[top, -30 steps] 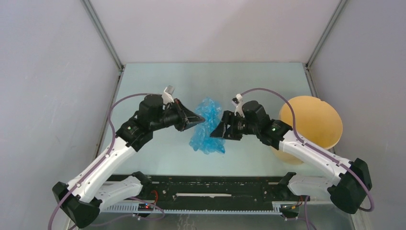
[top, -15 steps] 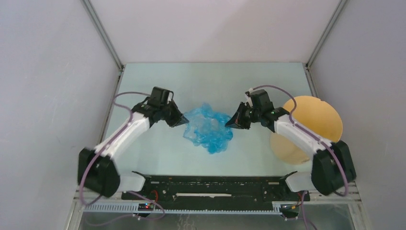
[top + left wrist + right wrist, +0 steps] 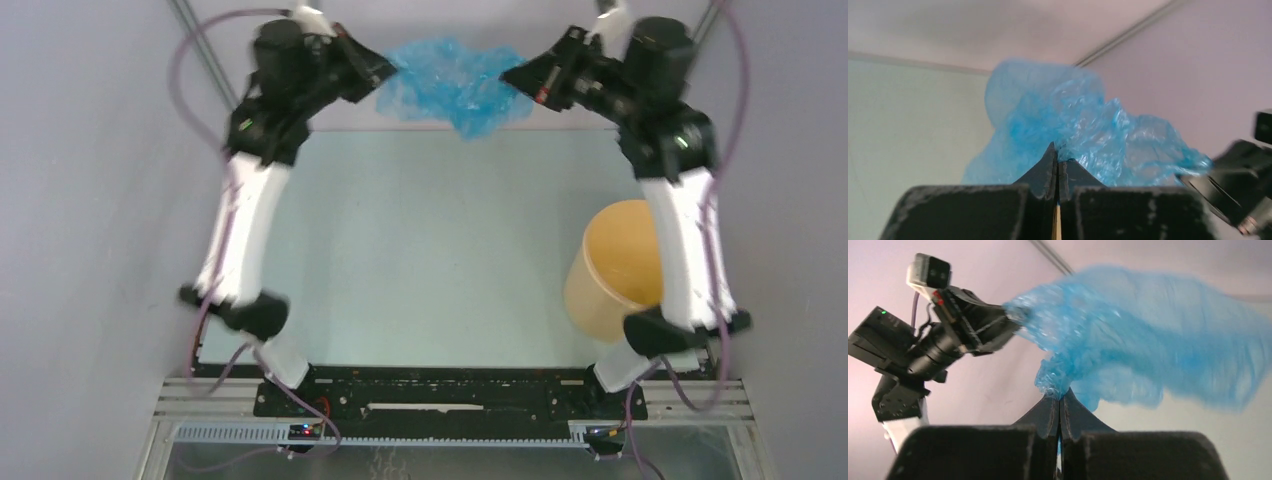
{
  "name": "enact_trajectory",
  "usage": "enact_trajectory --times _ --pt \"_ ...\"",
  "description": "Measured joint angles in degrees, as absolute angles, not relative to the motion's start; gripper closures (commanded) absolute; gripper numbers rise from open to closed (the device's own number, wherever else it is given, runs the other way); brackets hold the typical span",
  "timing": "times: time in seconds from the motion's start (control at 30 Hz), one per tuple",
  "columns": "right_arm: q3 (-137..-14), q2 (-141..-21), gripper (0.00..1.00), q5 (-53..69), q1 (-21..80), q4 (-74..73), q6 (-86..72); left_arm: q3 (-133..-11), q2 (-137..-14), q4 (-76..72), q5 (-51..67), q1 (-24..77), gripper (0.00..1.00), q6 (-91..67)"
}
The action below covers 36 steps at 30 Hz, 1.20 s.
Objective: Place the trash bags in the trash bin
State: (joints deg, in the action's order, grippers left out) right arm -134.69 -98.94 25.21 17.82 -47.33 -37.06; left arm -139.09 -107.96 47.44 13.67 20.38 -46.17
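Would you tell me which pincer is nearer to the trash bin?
Right. The right pincer holds the trash bag at its end toward the trash bin; the left pincer holds the other end, farther away.

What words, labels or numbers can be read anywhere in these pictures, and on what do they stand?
None can be read.
The thin crinkly light-blue plastic bag and the tan round plastic bin are plain.
The small circuit boards at the near edge are too small to show any print.
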Motion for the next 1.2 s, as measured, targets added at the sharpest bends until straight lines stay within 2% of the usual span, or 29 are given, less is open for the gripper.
enact_trajectory --times 0.03,0.1,0.2,0.27,0.37,0.5,0.57,0.63,0.73,0.83,0.93,1.03,1.13,1.2 --pt "-135.1 -95.5 1.00 24.2 18.6 -45.9 -35.6 -136.6 -102.3 43.3 13.0 21.0 1.00 -45.2" --pt "-128.2 -84.8 1.00 23.0 21.5 -41.3 -32.7 -124.6 -86.6 35.0 11.4 23.1 1.00 -43.5" --pt "-108.1 -66.8 1.00 23.5 25.2 -32.6 -31.1 -105.6 -66.2 26.2 9.9 25.2 1.00 -43.0" --pt "-96.6 -58.6 1.00 23.4 24.9 -28.1 -31.0 -94.9 -57.3 21.7 8.1 24.5 1.00 -43.0" --pt "-77.8 -54.8 1.00 22.9 26.3 -22.1 -29.5 -73.2 -52.1 14.3 7.5 24.4 1.00 -43.0" --pt "-49.1 -60.6 1.00 20.1 32.2 -22.4 -28.4 -37.1 -56.5 14.8 7.1 25.3 1.00 -46.9" --pt "-39.3 -61.2 1.00 19.2 35.9 -27.8 -29.2 -26.2 -55.0 22.4 6.5 27.9 1.00 -49.8" --pt "-34.9 -57.2 1.00 18.3 39.9 -32.6 -30.3 -21.1 -46.6 27.4 6.1 31.5 1.00 -52.8" --pt "-37.2 -50.4 1.00 17.6 41.8 -33.7 -31.4 -22.6 -35.5 26.6 5.5 33.1 1.00 -56.2" --pt "-48.2 -51.9 1.00 17.0 38.6 -36.4 -31.6 -32.9 -36.4 28.5 4.4 32.8 1.00 -56.4" --pt "-69.7 -60.6 1.00 16.6 33.4 -40.0 -31.3 -54.7 -47.2 32.1 4.2 31.9 1.00 -53.3" --pt "-97.3 -70.9 1.00 15.9 30.3 -45.6 -30.1 -84.3 -62.2 34.4 4.2 31.2 1.00 -48.1" --pt "-124.0 -79.9 1.00 14.6 31.2 -48.3 -28.2 -113.9 -75.7 36.6 5.0 31.3 1.00 -43.9" --pt "-131.9 -80.8 1.00 14.2 33.0 -47.5 -27.0 -122.9 -78.0 35.7 5.1 31.8 1.00 -41.7"
